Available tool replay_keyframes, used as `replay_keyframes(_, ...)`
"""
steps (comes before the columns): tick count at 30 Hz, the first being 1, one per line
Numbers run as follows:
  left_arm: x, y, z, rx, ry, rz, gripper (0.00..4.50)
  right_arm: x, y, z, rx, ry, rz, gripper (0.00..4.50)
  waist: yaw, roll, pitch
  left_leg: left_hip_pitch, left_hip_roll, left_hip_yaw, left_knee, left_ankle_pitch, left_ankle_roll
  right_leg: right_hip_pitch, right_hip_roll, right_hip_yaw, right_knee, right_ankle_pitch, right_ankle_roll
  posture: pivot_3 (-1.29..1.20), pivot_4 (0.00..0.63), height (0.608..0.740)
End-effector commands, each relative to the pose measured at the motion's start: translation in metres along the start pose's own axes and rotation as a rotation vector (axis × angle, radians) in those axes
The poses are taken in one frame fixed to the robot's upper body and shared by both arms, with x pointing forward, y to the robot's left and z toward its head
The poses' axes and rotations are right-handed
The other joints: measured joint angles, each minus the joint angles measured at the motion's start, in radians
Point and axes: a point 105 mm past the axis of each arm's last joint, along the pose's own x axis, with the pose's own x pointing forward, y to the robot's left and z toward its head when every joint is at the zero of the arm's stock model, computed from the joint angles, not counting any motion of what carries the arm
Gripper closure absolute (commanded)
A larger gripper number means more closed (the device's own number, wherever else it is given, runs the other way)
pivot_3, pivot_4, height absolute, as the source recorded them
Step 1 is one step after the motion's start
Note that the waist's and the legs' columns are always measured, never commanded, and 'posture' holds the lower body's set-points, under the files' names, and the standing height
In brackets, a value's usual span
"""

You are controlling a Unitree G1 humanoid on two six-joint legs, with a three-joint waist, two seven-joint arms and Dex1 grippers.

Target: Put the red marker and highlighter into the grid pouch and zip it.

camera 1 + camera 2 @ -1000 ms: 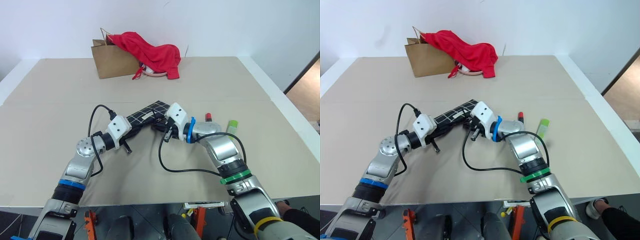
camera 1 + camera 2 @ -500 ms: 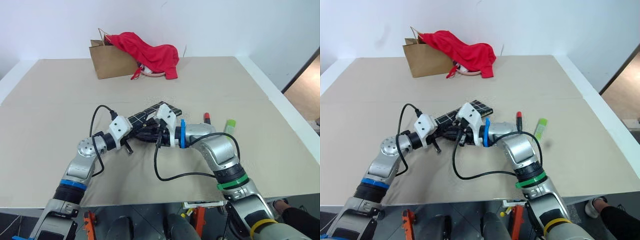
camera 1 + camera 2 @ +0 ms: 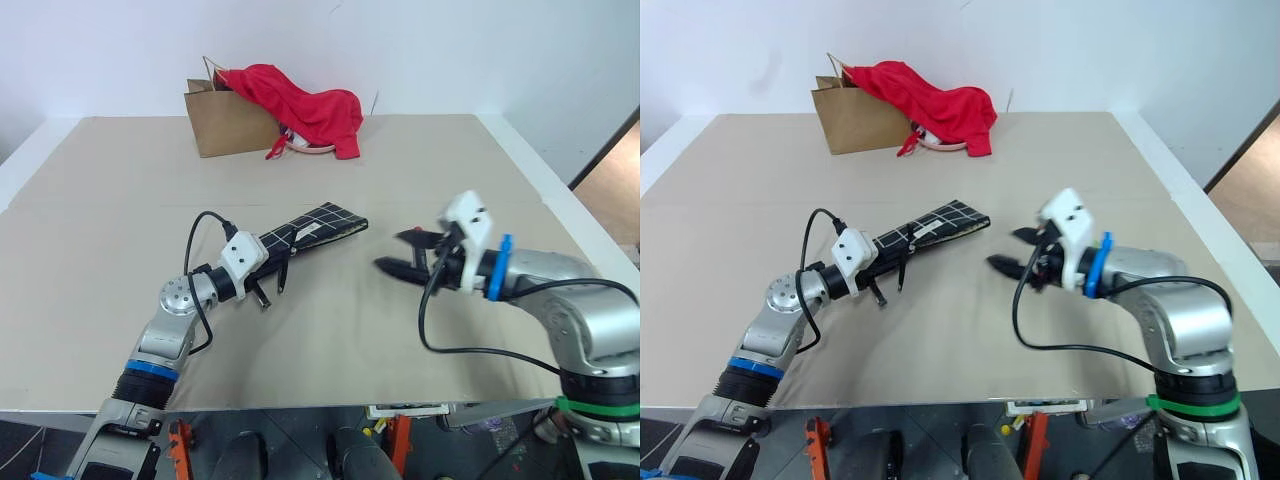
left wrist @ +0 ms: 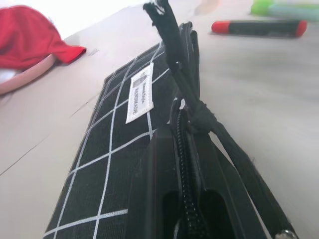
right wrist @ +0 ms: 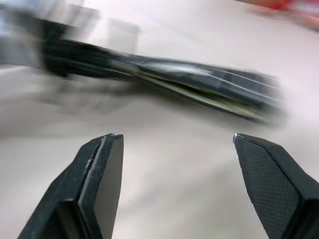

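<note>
Marker-wise, your red marker [image 4: 257, 28] lies on the table out past the far end of the grid pouch [image 3: 318, 225], long axis crosswise to the pouch's, with the highlighter [image 4: 286, 7] just beyond it. Neither pen is in the pouch yet. Your left gripper [image 3: 262, 262] is pinched tight on the pouch's near left end, so it's busy. Your right gripper [image 3: 402, 251] hangs empty, jaws wide, right of the pouch and pointing left at it. I'd say the right arm is your pick for the marker.
</note>
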Motion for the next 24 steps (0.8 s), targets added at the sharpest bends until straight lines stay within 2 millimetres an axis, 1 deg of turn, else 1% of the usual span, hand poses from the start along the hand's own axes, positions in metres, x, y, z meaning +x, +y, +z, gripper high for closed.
replay_keyframes(1, -0.001, 0.005, 0.01, 0.009, -0.047, 0.023, 4.5, -0.013, -0.03, -0.004, 0.028, 0.028, -0.231, 0.69, -0.003, 0.0, 0.0, 0.0, 0.0, 0.0, 0.0, 0.0, 0.0, 0.0, 0.0, 0.001, 0.0, 0.0, 0.0, 0.0, 0.15, 0.74)
replay_keyframes(3, 0.0, 0.004, 0.01, 0.006, -0.052, 0.02, 4.5, -0.016, -0.041, -0.015, 0.065, 0.069, -0.329, 0.69, -0.003, 0.0, 0.0, 0.001, 0.001, 0.0, 0.0, 0.0, 0.0, 0.0, 0.001, 0.001, 0.0, 0.0, 0.001, 0.0, 0.15, 0.74)
replay_keyframes(4, 0.002, 0.004, 0.01, 0.003, -0.054, 0.018, 4.5, -0.017, -0.047, -0.024, 0.092, 0.097, -0.391, 0.69, -0.002, 0.0, 0.0, 0.001, 0.001, 0.0, 0.0, 0.001, 0.001, 0.0, 0.002, 0.001, 0.001, 0.0, 0.001, 0.0, 0.15, 0.74)
replay_keyframes(5, 0.003, 0.003, 0.01, 0.001, -0.055, 0.016, 4.5, -0.017, -0.05, -0.03, 0.11, 0.116, -0.435, 0.69, -0.002, 0.0, 0.0, 0.001, 0.001, 0.0, 0.0, 0.001, 0.001, 0.0, 0.001, 0.001, 0.001, -0.002, 0.003, 0.0, 0.15, 0.74)
replay_keyframes(9, 0.006, -0.001, 0.009, -0.012, -0.062, 0.012, 4.5, -0.011, -0.051, -0.052, 0.188, 0.168, -0.514, 0.69, -0.002, 0.0, 0.0, 0.001, 0.0, 0.001, -0.001, 0.001, 0.001, 0.0, 0.0, 0.002, 0.001, -0.002, 0.004, 0.0, 0.15, 0.74)
replay_keyframes(12, 0.007, -0.002, 0.007, -0.022, -0.064, 0.017, 4.5, -0.015, -0.06, -0.067, 0.212, 0.211, -0.585, 0.69, -0.001, 0.0, 0.0, 0.0, -0.001, 0.001, -0.001, 0.001, 0.001, 0.0, 0.0, 0.003, 0.001, -0.002, 0.004, 0.0, 0.15, 0.74)
replay_keyframes(15, 0.008, -0.004, 0.006, -0.032, -0.067, 0.026, 4.5, -0.016, -0.067, -0.074, 0.243, 0.224, -0.627, 0.69, -0.001, 0.0, 0.0, 0.0, -0.001, 0.001, -0.001, 0.001, 0.001, 0.0, -0.001, 0.003, 0.0, -0.001, 0.004, 0.0, 0.15, 0.74)
replay_keyframes(19, 0.008, -0.004, 0.005, -0.036, -0.071, 0.034, 4.5, -0.008, -0.063, -0.079, 0.268, 0.24, -0.614, 0.69, -0.002, 0.0, 0.0, 0.0, -0.001, 0.001, -0.001, 0.001, 0.001, 0.0, 0.0, 0.003, 0.0, -0.002, 0.004, 0.0, 0.15, 0.74)
replay_keyframes(24, 0.008, -0.002, 0.005, -0.034, -0.076, 0.052, 4.5, -0.002, -0.063, -0.093, 0.303, 0.266, -0.636, 0.69, -0.003, 0.0, -0.001, 0.001, 0.0, 0.001, -0.001, 0.001, 0.001, 0.001, 0.001, 0.003, 0.001, -0.002, 0.005, 0.0, 0.15, 0.74)
